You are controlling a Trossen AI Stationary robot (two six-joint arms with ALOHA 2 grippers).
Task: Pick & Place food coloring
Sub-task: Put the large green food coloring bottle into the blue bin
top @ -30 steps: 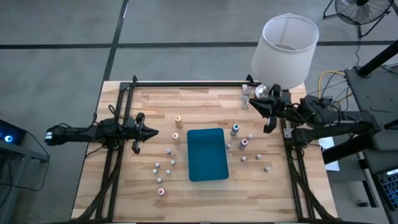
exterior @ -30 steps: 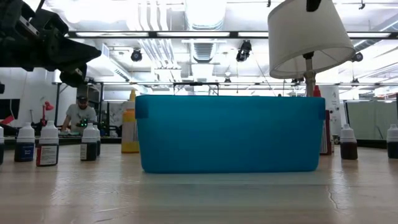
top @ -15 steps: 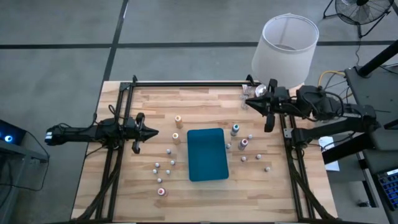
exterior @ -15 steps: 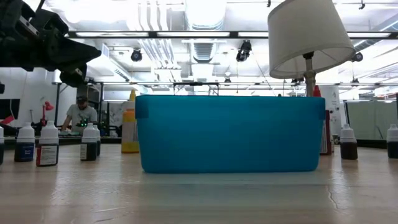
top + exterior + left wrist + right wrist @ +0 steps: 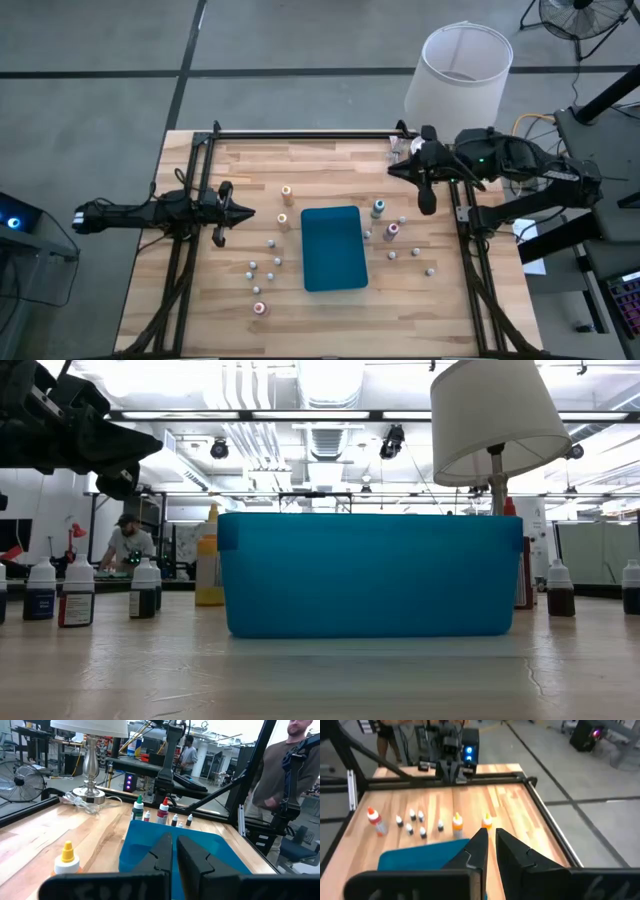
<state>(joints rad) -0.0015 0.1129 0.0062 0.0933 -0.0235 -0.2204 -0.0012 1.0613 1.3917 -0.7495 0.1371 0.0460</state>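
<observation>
The food coloring bottles stand upright on the wooden table around a teal tray (image 5: pixel 333 248). Orange-topped ones (image 5: pixel 287 191) are left of the tray. A green-topped one (image 5: pixel 377 208) and a magenta-topped one (image 5: pixel 391 230) are to its right, and a red-topped one (image 5: pixel 260 308) is near the front. Small whitish ones (image 5: pixel 271 243) are scattered on both sides. My left gripper (image 5: pixel 246 212) rests shut at the left edge, pointing level toward the tray (image 5: pixel 172 852). My right gripper (image 5: pixel 392 170) hangs shut and empty above the far right of the table (image 5: pixel 490 845).
A lamp with a white shade (image 5: pixel 458 70) stands at the far right corner, its base (image 5: pixel 91 795) on the table. Black frame rails (image 5: pixel 300 135) run along the far and side edges. People (image 5: pixel 292 775) stand in the room beyond. Bare wood lies in front of the tray.
My right arm has risen and unfolded, carrying its gripper up and a little toward the table's left edge, and the gripper has tipped as it went. Its fingers stay shut.
</observation>
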